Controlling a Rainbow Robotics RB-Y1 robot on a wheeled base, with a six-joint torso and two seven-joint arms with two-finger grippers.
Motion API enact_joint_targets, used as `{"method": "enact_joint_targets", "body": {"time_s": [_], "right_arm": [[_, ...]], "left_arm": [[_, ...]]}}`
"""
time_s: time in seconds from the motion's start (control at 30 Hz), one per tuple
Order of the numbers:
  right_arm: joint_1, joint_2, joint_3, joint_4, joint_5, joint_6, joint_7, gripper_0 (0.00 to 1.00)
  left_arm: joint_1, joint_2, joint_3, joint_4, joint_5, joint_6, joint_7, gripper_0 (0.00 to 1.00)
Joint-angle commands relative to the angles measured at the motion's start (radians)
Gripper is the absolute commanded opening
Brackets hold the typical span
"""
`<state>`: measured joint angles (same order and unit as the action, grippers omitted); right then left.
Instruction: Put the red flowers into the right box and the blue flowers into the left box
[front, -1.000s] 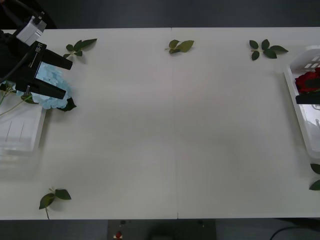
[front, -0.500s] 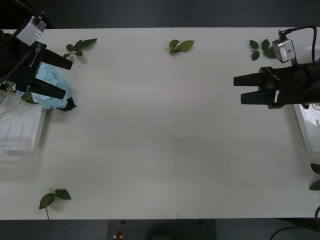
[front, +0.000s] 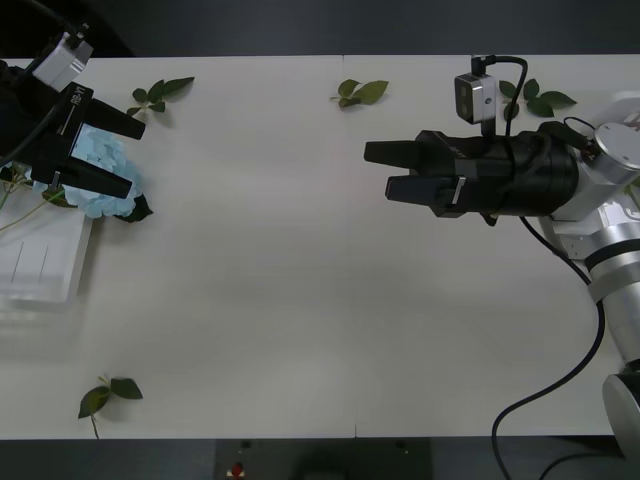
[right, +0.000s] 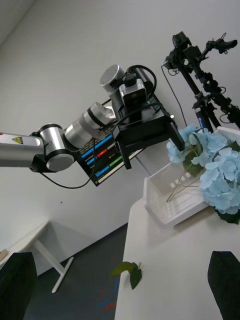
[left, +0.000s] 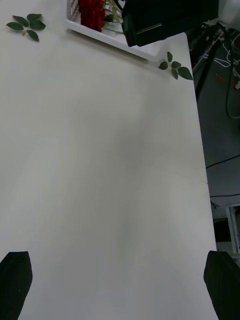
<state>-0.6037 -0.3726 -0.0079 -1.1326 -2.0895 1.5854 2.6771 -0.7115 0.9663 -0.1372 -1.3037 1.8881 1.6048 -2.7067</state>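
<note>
Right claw (front: 378, 170): fingers parted, empty, above mid-worktop (front: 300, 300), pointing toward left box (front: 40, 262). Left claw (front: 128, 155): spread wide, empty, over blue flowers (front: 100, 190) at left box's far end, blooms spilling over rim. Red flowers (left: 91, 12): in right box (left: 115, 39), opposite end from left box. Leaf sprig (front: 108, 393): near-edge side of left box.

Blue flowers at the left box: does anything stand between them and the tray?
Nothing visible does. The blue flowers already lie at the left box edge, under the left gripper with its jaws open.
</note>
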Motion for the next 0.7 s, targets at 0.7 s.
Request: {"method": "enact_joint_targets", "body": {"time_s": [0.7], "right_arm": [[-0.205, -0.101, 0.332, -0.016, -0.027, -0.317, 0.028, 1.0]], "left_arm": [[-0.012, 0.037, 0.018, -0.008, -0.001, 0.004, 0.001, 1.0]]}}
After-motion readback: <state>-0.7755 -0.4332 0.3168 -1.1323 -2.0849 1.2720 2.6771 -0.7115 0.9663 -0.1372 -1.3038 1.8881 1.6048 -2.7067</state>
